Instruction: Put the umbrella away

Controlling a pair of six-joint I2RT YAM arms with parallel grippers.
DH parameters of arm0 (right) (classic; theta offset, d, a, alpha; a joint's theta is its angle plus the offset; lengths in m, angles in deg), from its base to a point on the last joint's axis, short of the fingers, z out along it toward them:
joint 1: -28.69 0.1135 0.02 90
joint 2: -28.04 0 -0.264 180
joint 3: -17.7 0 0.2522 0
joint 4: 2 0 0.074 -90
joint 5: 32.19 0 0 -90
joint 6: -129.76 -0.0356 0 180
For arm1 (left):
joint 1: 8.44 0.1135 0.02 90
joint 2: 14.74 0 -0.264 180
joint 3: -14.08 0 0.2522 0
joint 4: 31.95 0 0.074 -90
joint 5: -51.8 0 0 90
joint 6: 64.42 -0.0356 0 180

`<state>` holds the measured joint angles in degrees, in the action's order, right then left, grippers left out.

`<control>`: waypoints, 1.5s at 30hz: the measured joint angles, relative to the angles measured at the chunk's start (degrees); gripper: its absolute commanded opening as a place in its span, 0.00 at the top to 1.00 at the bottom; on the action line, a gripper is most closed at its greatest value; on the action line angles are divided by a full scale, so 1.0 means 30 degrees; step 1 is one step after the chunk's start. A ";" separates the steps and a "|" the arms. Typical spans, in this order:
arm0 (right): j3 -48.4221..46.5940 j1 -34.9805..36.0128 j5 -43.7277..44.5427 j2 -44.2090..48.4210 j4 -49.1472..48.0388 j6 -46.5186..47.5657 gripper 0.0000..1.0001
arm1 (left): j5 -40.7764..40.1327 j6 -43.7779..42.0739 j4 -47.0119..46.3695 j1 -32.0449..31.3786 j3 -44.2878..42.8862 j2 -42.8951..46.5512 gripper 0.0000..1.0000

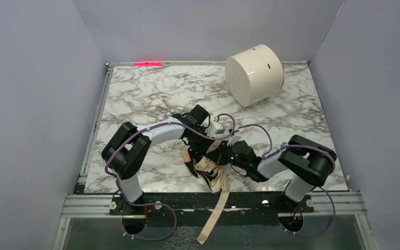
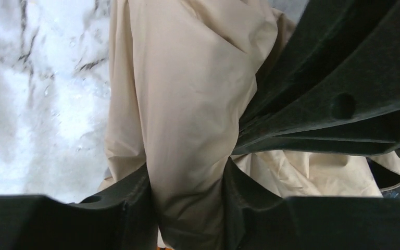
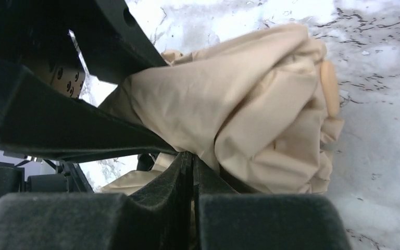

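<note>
Top view: umbrella (image 1: pixel 212 169) lies bunched on the marble table (image 1: pixel 151 94) near its front edge, between the arm bases, strap (image 1: pixel 213 213) trailing off the near edge. Left gripper (image 1: pixel 197 148) and right gripper (image 1: pixel 220 155) both meet at the bundle. White drum (image 1: pixel 254 74) sits on its side at the far right, well apart. Left wrist: left gripper (image 2: pixel 187 208) is part closed, holding a thick fold of the beige fabric (image 2: pixel 182 120). Right wrist: right gripper (image 3: pixel 193 198) is almost fully closed, with a thin fold seemingly pinched; the canopy is bunched, the peach knob (image 3: pixel 329 88) at its far end. Step judged: gathering or compacting the canopy, two-handed. The next move needs the right grip retaken while the left holds, then the loose strap dealt with. Storage spot unclear, possibly the drum.
</note>
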<state>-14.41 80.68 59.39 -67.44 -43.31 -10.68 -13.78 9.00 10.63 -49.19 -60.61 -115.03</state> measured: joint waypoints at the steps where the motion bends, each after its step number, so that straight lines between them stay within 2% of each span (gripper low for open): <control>1: 0.0073 -0.0015 0.0007 0.0073 0.0015 0.0044 0.87 | -0.0153 0.0007 0.0109 -0.0211 -0.0124 -0.0051 0.74; 6: 0.0867 -0.0117 0.0051 0.1749 0.0889 0.0211 0.78 | -0.0976 0.0160 0.0138 -0.0976 -0.0379 -0.0175 0.88; 8: 0.1209 -0.0138 0.0175 0.3126 0.1982 0.0321 0.73 | -0.1392 0.0233 0.0146 -0.1129 -0.0401 -0.0138 0.91; 10: 0.1443 -0.0153 0.0357 0.4641 0.3395 0.0342 0.68 | -0.1821 0.0299 0.0146 -0.1217 -0.0401 -0.0044 1.00; 17: 0.2069 -0.0204 0.1938 1.0542 0.8896 0.0153 0.60 | -0.5275 -0.0197 -0.0685 -0.1333 -0.0087 0.0605 1.00; 21: 0.1814 -0.0211 0.3344 1.2772 1.2211 0.0168 0.55 | -0.7329 -0.1523 -0.1814 -0.0780 -0.0007 0.0627 1.00; 26: 0.0845 -0.0328 0.4452 1.2968 1.4520 0.0488 0.51 | -0.9005 -0.3861 -0.3687 -0.0648 0.0838 0.0889 1.00; 32: -0.0699 -0.1821 0.4248 1.2721 1.5467 0.2062 0.42 | -1.0025 -0.7490 -0.7614 -0.0685 0.3912 0.2375 1.00; 40: -0.3665 -0.4801 0.0874 0.9806 1.5358 0.6353 0.35 | -0.9493 -1.3435 -1.3544 -0.0313 0.8138 0.3971 1.00; 45: -0.5231 -0.6171 -0.2754 0.7665 1.5096 0.9442 0.30 | -0.8881 -1.5671 -1.5278 -0.0182 0.8750 0.3876 1.00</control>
<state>-30.10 62.16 51.13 -44.45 1.98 17.65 -40.42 -38.01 -35.20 -49.74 -34.35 -103.40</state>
